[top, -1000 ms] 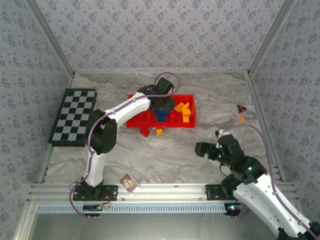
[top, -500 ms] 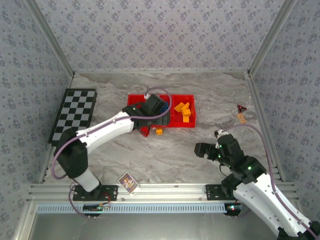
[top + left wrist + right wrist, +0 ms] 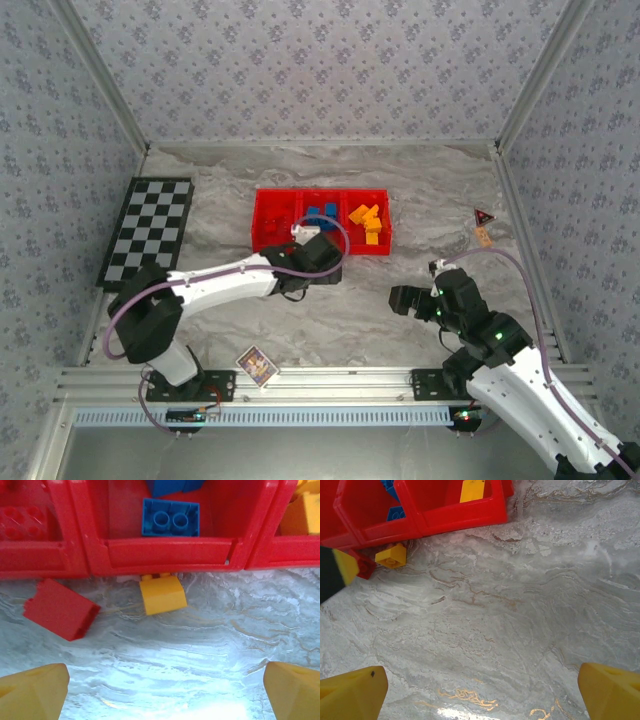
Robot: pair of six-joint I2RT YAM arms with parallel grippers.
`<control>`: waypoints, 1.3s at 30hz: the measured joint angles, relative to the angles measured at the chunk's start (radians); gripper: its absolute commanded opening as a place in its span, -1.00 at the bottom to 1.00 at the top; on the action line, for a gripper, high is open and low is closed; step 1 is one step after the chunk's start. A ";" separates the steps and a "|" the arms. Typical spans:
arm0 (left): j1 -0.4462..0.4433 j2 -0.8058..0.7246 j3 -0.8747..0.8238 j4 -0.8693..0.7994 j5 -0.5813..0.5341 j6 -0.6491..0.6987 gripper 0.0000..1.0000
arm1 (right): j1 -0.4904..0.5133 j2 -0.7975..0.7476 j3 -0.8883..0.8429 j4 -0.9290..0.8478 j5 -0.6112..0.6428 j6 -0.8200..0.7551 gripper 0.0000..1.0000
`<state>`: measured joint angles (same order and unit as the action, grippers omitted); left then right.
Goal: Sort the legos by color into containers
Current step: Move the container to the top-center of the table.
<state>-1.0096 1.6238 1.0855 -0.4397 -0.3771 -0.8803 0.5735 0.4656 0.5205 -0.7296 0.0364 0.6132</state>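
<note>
From above, the red tray [image 3: 258,232] is seen at mid-desk, its three compartments holding red, blue and orange-yellow legos [image 3: 366,222] from left to right. The left end effector [image 3: 318,248] is held just at the tray's near side. The right end effector [image 3: 404,299] is parked well apart to the right, over bare desk [image 3: 430,190]. A checkered board [image 3: 148,232] lies by the left wall and a picture card [image 3: 256,365] near the arm bases, both away from the tray.

At the left wrist, the fingers [image 3: 32,692] are spread fully and nothing is held between them. Two bricks are found outside the tray: a red brick [image 3: 60,609] lying near the left compartment, and a yellow brick [image 3: 161,594] touching the near wall [image 3: 165,555] of the middle compartment. A blue brick [image 3: 170,522] is seen inside that compartment. The step in hand is judged to be the approach for another pick, with sorting nearly done. A descent onto one brick is called for. Little room for a finger is left behind the yellow one, pressed as it is to the wall, so a side-to-side grip would be favoured.

At the right wrist, that end effector is likewise shown wide open and empty. Broad open desk is seen beneath it, and the same two bricks far off by the tray.
</note>
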 measured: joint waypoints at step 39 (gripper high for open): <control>0.096 0.358 0.240 -0.038 0.024 -0.085 0.65 | 0.000 -0.071 0.002 0.000 0.020 0.000 0.99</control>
<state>-0.9138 1.9816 1.3258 -0.4774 -0.3531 -0.9649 0.5735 0.3943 0.5228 -0.7300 0.0566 0.6132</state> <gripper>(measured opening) 0.827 0.995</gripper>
